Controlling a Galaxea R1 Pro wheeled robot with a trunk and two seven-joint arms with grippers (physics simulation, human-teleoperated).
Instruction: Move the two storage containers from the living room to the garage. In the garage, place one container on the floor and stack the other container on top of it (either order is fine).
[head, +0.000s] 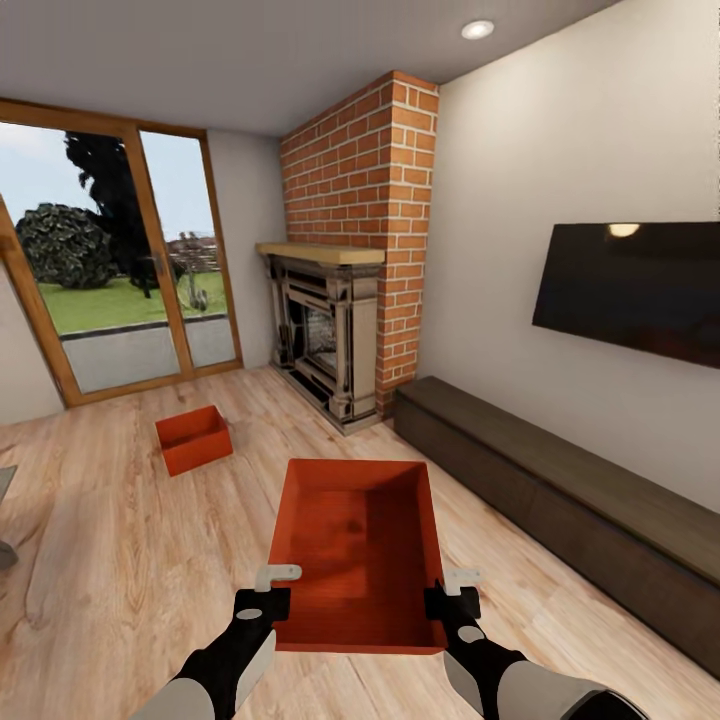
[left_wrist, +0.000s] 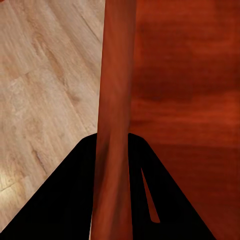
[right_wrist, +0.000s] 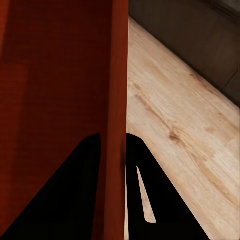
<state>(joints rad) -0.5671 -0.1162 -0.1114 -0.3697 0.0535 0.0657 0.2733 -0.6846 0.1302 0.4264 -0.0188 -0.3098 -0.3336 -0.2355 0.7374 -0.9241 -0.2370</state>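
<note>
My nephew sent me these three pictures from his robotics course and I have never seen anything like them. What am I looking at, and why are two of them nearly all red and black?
These are simulator renders from one robot with two arms. The big picture is from a camera on its head, looking down over both arms in a living room with a brick fireplace, a wall TV and a wood-plank floor. The left gripper and right gripper each pinch a side wall of an orange-red storage container, so both hold it. A second container sits on the floor near the glass door.

The other two pictures come from cameras near each gripper. The red strip is the container's wall, seen close; the black shapes are the fingers on either side of it.
</note>
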